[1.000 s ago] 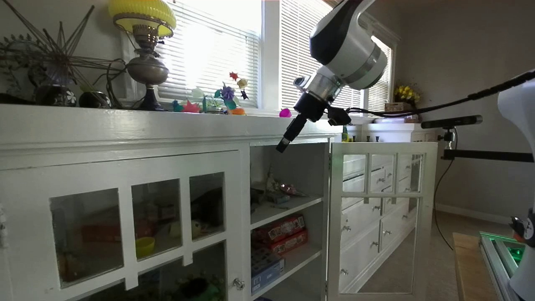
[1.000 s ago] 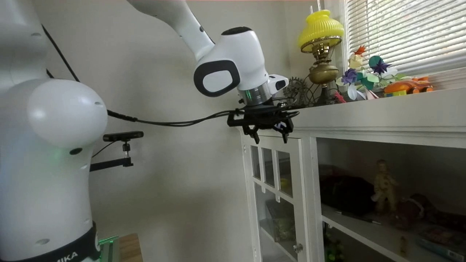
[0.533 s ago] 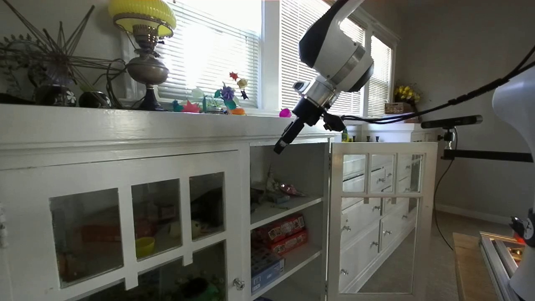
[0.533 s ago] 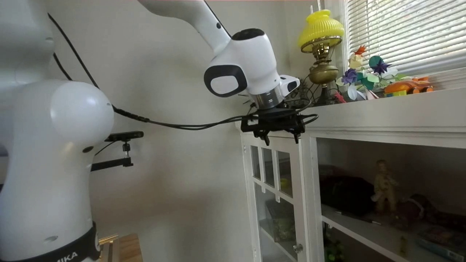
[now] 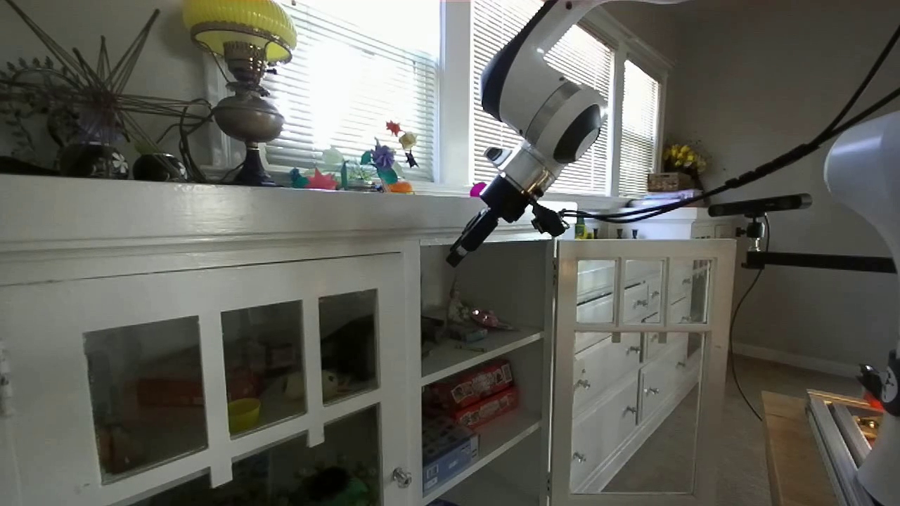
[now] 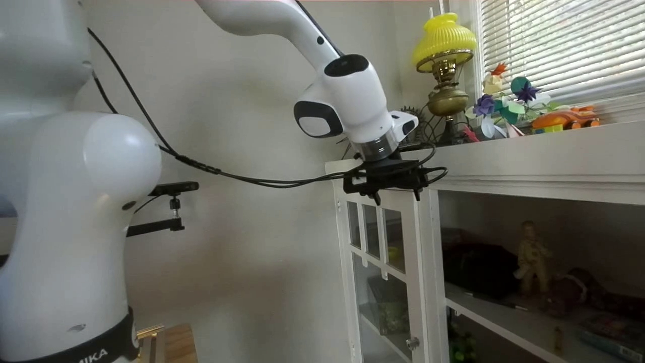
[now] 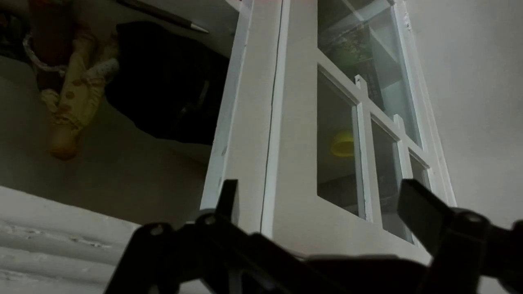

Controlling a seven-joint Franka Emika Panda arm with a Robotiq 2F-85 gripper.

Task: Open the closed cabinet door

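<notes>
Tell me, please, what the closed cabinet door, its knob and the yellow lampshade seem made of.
The closed cabinet door looks like painted wood, opaque satin white and crisp-edged; its panes seem clear glass, as a yellow item shows through. The knob glints like polished metal or glass, too small to tell. The yellow lampshade, ribbed and glossy-looking, suggests glass, perhaps plastic.

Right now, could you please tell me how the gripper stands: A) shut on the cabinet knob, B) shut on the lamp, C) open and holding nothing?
C, since the wrist view shows the gripper spread wide with nothing held, and both exterior views show it higher than the knob of the closed cabinet door.
</notes>
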